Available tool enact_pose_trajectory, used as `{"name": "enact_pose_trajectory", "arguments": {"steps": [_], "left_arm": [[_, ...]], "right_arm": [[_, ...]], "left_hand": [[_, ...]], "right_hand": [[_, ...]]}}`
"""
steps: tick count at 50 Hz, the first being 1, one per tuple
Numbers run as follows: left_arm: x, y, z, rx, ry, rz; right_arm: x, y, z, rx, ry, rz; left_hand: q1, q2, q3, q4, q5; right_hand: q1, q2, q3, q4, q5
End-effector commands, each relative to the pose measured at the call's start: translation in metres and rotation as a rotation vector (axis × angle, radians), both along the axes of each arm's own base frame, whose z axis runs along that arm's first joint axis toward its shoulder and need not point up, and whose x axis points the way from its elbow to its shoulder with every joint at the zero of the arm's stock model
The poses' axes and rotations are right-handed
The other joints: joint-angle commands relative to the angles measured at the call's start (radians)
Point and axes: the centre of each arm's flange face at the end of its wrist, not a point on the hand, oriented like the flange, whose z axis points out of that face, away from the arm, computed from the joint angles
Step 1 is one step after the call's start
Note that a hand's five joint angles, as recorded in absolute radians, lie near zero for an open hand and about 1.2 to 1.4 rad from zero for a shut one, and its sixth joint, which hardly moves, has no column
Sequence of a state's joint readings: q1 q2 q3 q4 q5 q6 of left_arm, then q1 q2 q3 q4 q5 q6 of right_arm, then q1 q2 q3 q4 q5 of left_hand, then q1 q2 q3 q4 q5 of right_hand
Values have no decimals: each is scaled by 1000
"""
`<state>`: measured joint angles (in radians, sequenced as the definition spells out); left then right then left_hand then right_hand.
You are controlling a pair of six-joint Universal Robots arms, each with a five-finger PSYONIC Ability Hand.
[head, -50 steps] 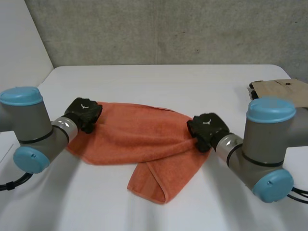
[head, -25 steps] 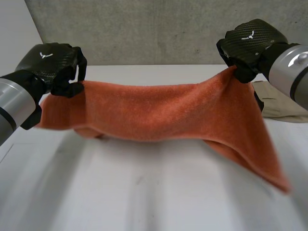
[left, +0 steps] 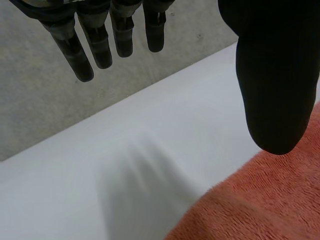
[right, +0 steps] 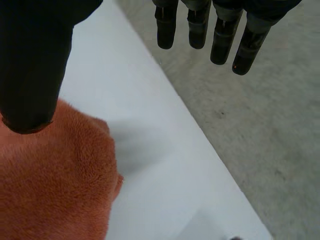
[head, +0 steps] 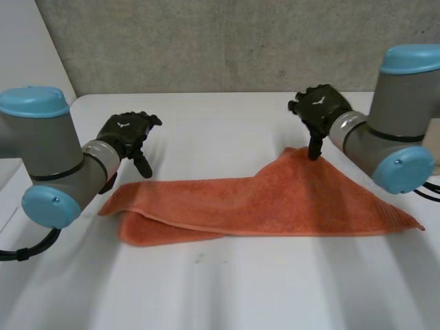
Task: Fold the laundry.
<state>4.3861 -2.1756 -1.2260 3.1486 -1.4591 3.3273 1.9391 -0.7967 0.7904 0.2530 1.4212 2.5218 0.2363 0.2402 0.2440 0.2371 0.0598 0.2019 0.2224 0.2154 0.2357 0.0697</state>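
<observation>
Both the left robot hand (head: 127, 134) and right robot hand (head: 320, 110) hang empty, fingers spread, above the orange towel (head: 261, 203)'s far corners; its skewed edges likely need squaring first.

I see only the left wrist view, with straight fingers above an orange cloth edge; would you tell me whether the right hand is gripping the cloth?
Observer: No. In its own wrist view the right hand is open, with its thumb just above a raised corner of the orange towel.
Operator: How does the towel lie overall?
Observer: In the head view it lies stretched across the white table, with its left end doubled over.
Operator: Where is my hand on that?
Observer: The left hand hangs over the towel's left end, near its far edge.
</observation>
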Motion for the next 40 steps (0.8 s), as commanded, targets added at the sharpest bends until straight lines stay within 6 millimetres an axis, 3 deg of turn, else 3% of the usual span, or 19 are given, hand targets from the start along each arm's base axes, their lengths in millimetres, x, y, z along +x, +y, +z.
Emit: {"name": "enact_pose_trajectory", "arguments": {"steps": [1,4,7,13,19,21,25,28,35,40], "left_arm": [[14,42,22,-16,-24,-35],[19,65,13,7,-80,-136],[35,78,-2,26,-172,-197],[60,77,-23,29,-337,-206],[67,56,-50,71,-367,-186],[69,49,-58,85,-365,-176],[69,43,-64,92,-358,-174],[67,41,-65,81,-350,-178],[60,33,-61,-15,-345,-176],[58,27,-58,-70,-344,-167]], "right_arm": [[-69,19,44,105,-236,-201],[-95,22,40,139,-240,-252],[-114,31,18,219,-191,-244],[-139,52,-34,350,-42,-214],[-143,59,-60,320,19,-194],[-145,57,-68,287,23,-196],[-146,51,-89,262,32,-201],[-148,46,-97,244,36,-206],[-151,42,-98,217,56,-206],[-150,39,-99,184,68,-197]], "left_hand": [[15,11,8,15,17],[51,47,43,50,52],[54,50,46,53,56],[103,100,96,103,105],[221,217,213,220,223],[268,264,260,267,270],[499,495,492,499,501],[553,549,545,552,555],[746,742,738,745,748],[1034,1030,1026,1033,1036]], "right_hand": [[-27,-48,-41,-61,-70],[-27,-48,-41,-61,-70],[-27,-48,-41,-61,-70],[3,-18,-11,-31,-39],[147,126,133,113,105],[302,281,288,268,260],[347,326,333,313,305],[373,353,360,339,331],[467,447,454,433,425],[883,862,869,849,840]]}}
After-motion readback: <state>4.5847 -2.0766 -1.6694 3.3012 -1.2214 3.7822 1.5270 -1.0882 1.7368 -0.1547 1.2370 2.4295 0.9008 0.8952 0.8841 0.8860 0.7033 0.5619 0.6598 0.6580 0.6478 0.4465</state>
